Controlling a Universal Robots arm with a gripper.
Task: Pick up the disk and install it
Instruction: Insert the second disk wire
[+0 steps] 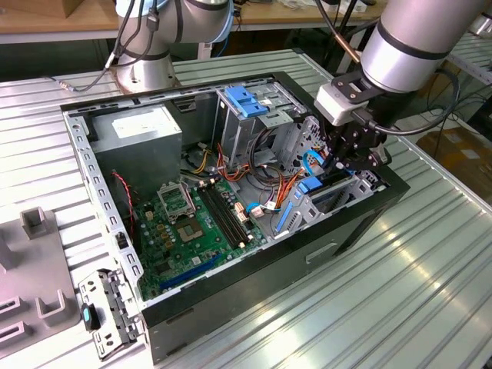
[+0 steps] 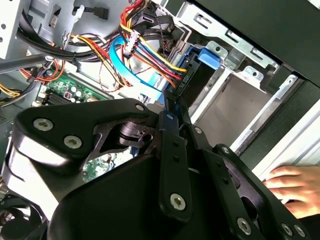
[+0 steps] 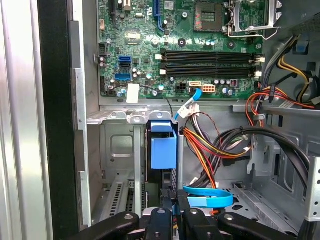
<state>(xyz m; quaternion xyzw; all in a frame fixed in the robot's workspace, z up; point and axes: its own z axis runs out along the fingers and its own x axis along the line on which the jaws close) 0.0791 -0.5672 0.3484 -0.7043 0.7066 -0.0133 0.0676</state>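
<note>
1. Exterior view:
   - The open computer case (image 1: 254, 277) lies on its side on the ribbed metal table (image 1: 415, 307).
   - The gripper (image 1: 355, 157) reaches down into the drive bay at the case end nearer the exterior view's right.
   - The disk (image 1: 323, 184) stands on edge in that bay just under the claw, with its blue rail end showing.
   - The motherboard (image 1: 192, 231) sits mid-case and the grey power supply (image 1: 142, 131) in the far corner.
   - The drive cage with a blue latch (image 1: 246, 100) is beside the bay.
   - Another arm's base (image 1: 146, 69) stands behind the case.
2. Second wrist view:
   - The fingers are pressed close together at the gripper (image 2: 170, 102), pinching the dark edge of the disk (image 2: 192, 80).
   - The disk's blue tab sits against the bay's metal wall.
   - A bundle of coloured cables (image 2: 145, 50) runs just beside it.
   - A person's hand (image 2: 295, 187) is beside the case, apart from the claw.
3. First wrist view:
   - The gripper (image 3: 172, 202) clamps the disk (image 3: 164, 150) edge-on.
   - The blue rail stands upright in the bay, between the bay's wall and the cables (image 3: 215, 145).
   - The motherboard (image 3: 200, 55) lies beyond.
</note>
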